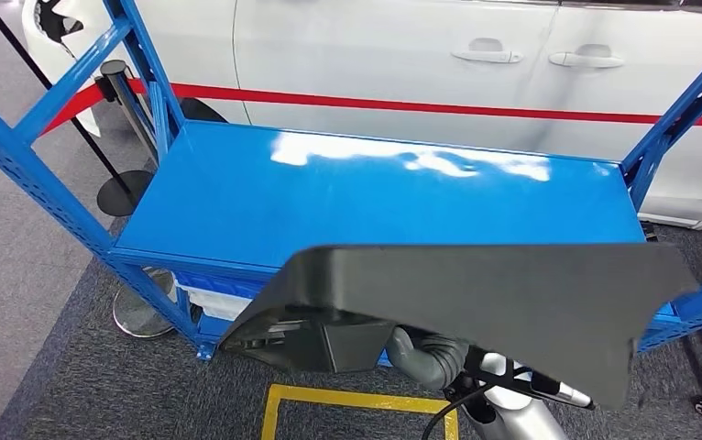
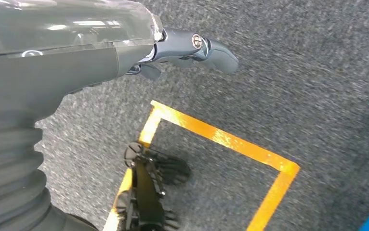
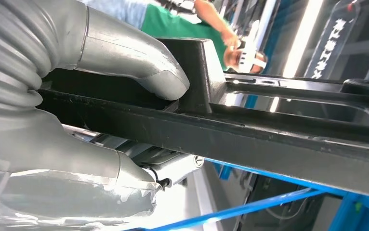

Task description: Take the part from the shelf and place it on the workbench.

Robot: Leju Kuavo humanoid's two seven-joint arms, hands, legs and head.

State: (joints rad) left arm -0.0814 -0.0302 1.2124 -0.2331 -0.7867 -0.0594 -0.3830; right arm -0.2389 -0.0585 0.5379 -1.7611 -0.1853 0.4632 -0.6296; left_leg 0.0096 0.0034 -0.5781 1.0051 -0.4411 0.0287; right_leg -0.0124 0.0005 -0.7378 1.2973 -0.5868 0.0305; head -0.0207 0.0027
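Note:
A large dark grey moulded part [image 1: 476, 302] hangs in front of me, level with the near edge of the blue shelf [image 1: 375, 192]. My right hand [image 1: 425, 353] grips it from underneath. In the right wrist view the thumb [image 3: 139, 67] presses on the part's [image 3: 269, 139] black rib, with the other fingers [image 3: 76, 163] on the opposite side of the edge. In the left wrist view my left hand [image 2: 76, 53] hangs above the grey carpet, its fingers [image 2: 216, 53] stretched out and holding nothing.
The blue shelf's top board is bare and glossy, framed by slanted blue uprights [image 1: 17, 156]. Behind it stands a white car [image 1: 402, 55] with a red barrier belt and a stanchion [image 1: 118, 92]. Yellow floor tape [image 1: 356, 401] marks the carpet. A person in green [image 3: 173, 21] stands nearby.

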